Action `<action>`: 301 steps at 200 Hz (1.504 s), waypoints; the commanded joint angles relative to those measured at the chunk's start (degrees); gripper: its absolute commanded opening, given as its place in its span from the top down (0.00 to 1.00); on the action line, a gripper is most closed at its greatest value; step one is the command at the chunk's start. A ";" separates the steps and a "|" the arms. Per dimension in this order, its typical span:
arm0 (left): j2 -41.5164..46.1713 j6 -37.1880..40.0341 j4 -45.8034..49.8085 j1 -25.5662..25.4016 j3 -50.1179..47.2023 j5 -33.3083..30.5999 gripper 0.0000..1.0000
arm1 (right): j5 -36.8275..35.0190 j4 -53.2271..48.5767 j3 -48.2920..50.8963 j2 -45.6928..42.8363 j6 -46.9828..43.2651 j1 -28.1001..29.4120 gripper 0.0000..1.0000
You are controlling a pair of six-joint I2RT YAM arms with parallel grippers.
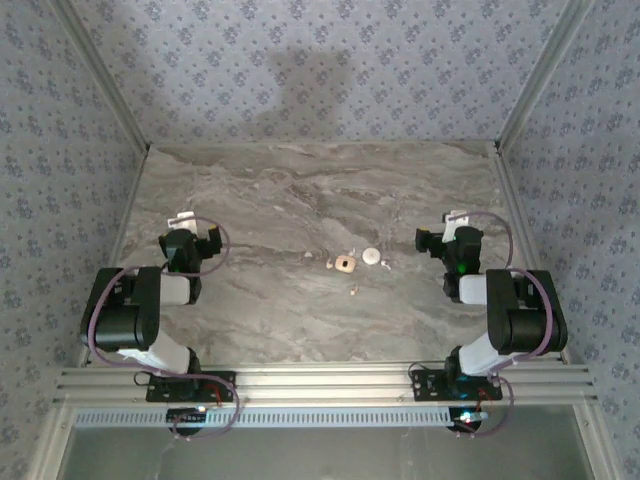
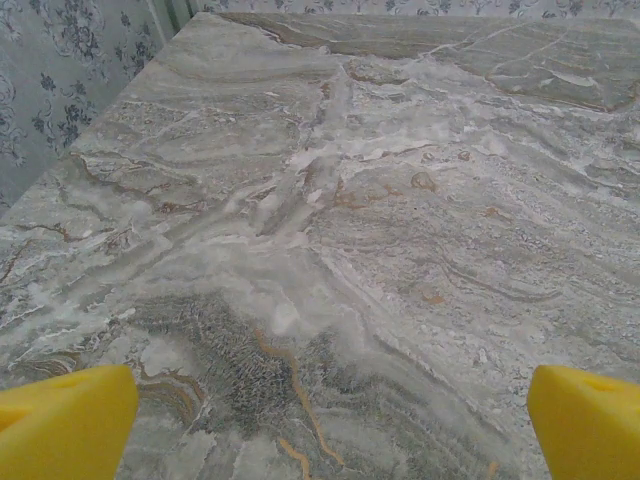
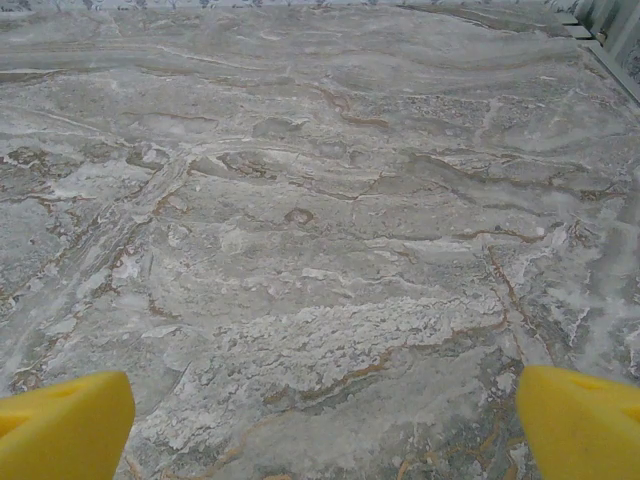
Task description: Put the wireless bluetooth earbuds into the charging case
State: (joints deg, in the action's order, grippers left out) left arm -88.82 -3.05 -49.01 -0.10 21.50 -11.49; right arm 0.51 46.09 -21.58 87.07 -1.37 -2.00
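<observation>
The peach charging case (image 1: pixel 345 264) lies near the middle of the marble table, hollow side up. Tiny pale earbuds lie scattered around it: one to its left (image 1: pixel 308 257), one in front of it (image 1: pixel 353 291) and one to its right (image 1: pixel 386 264). My left gripper (image 1: pixel 186 222) rests far to the left of the case, and my right gripper (image 1: pixel 456 218) far to the right. Both are open and hold nothing. In the wrist views the yellow fingertips (image 2: pixel 65 420) (image 3: pixel 585 425) stand wide apart over bare marble.
A plain white round disc (image 1: pixel 371 255) sits just right of the case. Patterned walls close in the table (image 1: pixel 300 190) at the back and both sides. An aluminium rail (image 1: pixel 320 382) runs along the near edge by the arm bases.
</observation>
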 commanded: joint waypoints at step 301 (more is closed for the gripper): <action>17.89 -3.43 35.01 -7.14 12.48 -2.12 0.06 | -3.96 -40.83 -18.07 -10.26 8.39 1.70 0.00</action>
State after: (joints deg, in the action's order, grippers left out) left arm -76.01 -2.83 -28.62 -4.47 29.56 -11.20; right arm -0.69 29.74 -28.32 81.69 0.01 -0.86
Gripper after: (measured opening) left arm 0.950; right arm 0.998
